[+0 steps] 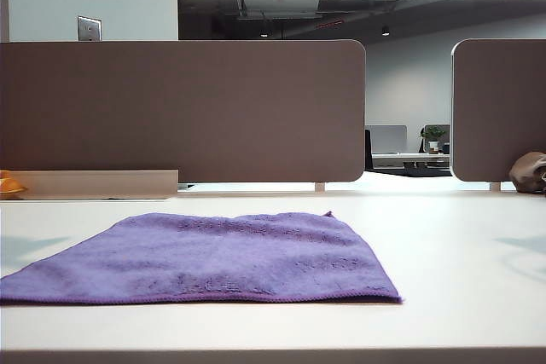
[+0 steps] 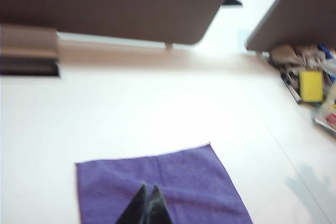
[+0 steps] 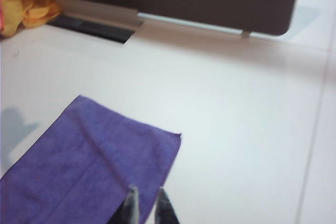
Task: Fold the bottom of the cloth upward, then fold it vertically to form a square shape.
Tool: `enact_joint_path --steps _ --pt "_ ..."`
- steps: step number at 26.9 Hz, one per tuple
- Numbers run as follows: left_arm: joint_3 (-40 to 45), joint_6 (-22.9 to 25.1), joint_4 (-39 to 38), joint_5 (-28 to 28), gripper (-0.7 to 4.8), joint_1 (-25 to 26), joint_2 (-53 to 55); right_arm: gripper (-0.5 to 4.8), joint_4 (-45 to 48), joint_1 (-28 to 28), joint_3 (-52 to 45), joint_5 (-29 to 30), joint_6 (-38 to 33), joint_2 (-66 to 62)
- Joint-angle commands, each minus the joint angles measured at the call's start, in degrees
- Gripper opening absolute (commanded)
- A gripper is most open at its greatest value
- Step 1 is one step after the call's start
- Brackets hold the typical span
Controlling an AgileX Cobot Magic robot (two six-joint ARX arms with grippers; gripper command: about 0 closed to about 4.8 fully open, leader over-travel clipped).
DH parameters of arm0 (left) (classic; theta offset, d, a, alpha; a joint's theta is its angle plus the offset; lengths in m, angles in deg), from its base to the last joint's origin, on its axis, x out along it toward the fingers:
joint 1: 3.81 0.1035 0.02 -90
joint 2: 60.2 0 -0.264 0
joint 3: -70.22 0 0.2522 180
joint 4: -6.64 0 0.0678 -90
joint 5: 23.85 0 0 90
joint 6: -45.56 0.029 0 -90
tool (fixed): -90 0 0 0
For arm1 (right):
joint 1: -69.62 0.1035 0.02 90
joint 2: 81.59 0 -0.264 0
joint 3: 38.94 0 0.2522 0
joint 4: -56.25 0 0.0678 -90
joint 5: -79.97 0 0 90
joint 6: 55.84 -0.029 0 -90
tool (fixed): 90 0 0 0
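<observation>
The cloth [image 1: 213, 253] is a purple fuzzy towel lying flat and unfolded on the white table, left of centre in the exterior view. Neither gripper shows in that view. In the left wrist view my left gripper [image 2: 149, 186] hangs over the cloth [image 2: 178, 177] with its dark fingertips pressed together, shut and holding nothing. In the right wrist view my right gripper [image 3: 147, 189] hovers over the cloth [image 3: 89, 150] beside its side hem. Its fingertips stand a narrow gap apart, with cloth and table showing between them and nothing gripped.
Brown desk dividers [image 1: 183, 108] stand along the table's far edge. An orange-yellow object [image 1: 10, 183] lies at the far left, a brown crumpled thing [image 1: 529, 172] at the far right. A pile of clutter with a yellow sponge [image 2: 311, 85] sits beside the right divider.
</observation>
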Motion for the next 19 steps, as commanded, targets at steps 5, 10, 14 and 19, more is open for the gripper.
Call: enact_joint_path --steps 5,10,14,19 --pt "-1.8 -0.9 2.8 -2.5 -0.03 -0.3 13.0 0.52 4.2 4.9 0.9 0.0 -4.0 -12.0" --pt "-1.8 -7.3 1.6 -1.6 -0.03 -0.4 18.4 0.53 4.3 9.2 0.9 0.1 -6.9 -20.5" --pt "-1.8 -7.7 0.9 -1.6 -0.03 -1.4 19.2 0.53 4.3 9.9 0.9 0.3 -8.1 -23.7" --pt "-1.8 -8.4 0.7 1.6 -0.03 -2.4 20.2 0.53 6.1 9.8 0.9 2.4 -11.2 -27.4"
